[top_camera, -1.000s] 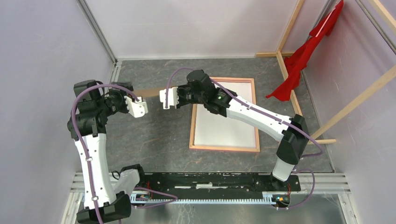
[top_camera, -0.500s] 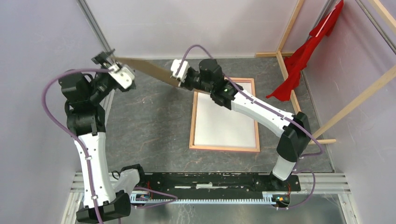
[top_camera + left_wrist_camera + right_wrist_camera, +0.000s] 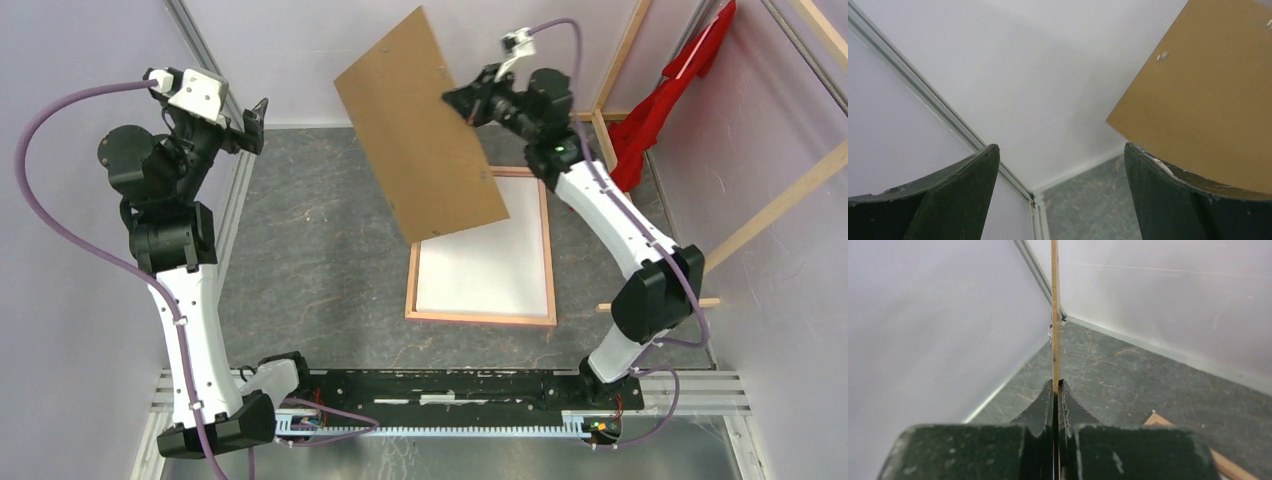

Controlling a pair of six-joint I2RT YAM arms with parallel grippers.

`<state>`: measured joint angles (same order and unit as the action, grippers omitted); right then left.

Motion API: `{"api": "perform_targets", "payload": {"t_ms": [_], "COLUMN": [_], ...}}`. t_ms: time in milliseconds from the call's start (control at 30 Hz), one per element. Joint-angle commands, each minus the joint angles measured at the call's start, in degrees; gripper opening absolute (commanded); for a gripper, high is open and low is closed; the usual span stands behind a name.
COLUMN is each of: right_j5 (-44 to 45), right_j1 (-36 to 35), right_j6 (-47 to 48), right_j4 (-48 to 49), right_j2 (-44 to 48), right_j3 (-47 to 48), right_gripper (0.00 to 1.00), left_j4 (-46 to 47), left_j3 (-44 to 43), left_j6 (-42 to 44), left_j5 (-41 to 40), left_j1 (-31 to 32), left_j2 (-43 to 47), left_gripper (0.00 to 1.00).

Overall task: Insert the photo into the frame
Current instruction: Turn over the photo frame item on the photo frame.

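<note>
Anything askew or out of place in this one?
The large brown hardboard-backed photo hangs tilted in the air, pinched at one edge by the right gripper alone, partly over the thin tan wooden frame lying flat on the table. The open left gripper holds nothing. A red cloth hangs among bare wooden beams, far right.

Lab cell: white walls [image 3: 420, 60], aluminium mounting rail [image 3: 450, 426]

left arm [image 3: 188, 320]: white shells, chunky black joint housings | right arm [image 3: 615, 220]: same white-and-black build, small green light [image 3: 555, 151] glowing | cables [image 3: 55, 105]: purple, one off each wrist | left gripper [image 3: 1060, 147]: dark, scuffed wedge fingers [image 3: 948, 200]
</note>
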<state>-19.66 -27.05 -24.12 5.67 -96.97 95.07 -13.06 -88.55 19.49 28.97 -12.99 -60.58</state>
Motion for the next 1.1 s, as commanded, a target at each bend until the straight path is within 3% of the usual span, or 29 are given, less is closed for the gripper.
{"api": "perform_targets", "payload": {"t_ms": [0, 167, 300, 567, 733, 1067], "right_j5": [-7.25, -11.18, -9.33, -11.93, -14.56, -16.14], "right_j1": [7.34, 15.42, 19.72, 26.67, 31.23, 31.62], "right_j6": [-22.7, -35.28, -35.85, -37.95, -38.3, -37.01], "right_j4": [5.17, 7.85, 7.15, 8.81, 11.32, 14.38], "right_j2": [6.76, 12.42, 17.5, 24.12, 24.82, 22.81], "right_j3": [-2.67, -17.52, -25.01, -39.75, -45.47, -50.49], "right_gripper": [0.0, 0.0, 0.0, 0.0, 0.0, 0.0], "left_j4": [-8.74, -18.35, -21.53, -22.4, -23.53, -25.56], "left_j3": [0.67, 5.81, 11.49, 16.95, 19.54, 19.87], "left_j6": [-3.8, -0.34, 3.23, 6.46, 8.81, 10.34], "left_j5": [-0.92, 3.06, 1.7, -0.19, 0.23, -0.1], "left_j1": [0.16, 1.73, 5.6, 10.16, 11.52, 12.35], "left_j2": [-2.88, -6.63, -7.96, -9.01, -8.69, -8.97], "left_gripper": [1.0, 0.93, 0.87, 0.85, 0.89, 0.98]}}
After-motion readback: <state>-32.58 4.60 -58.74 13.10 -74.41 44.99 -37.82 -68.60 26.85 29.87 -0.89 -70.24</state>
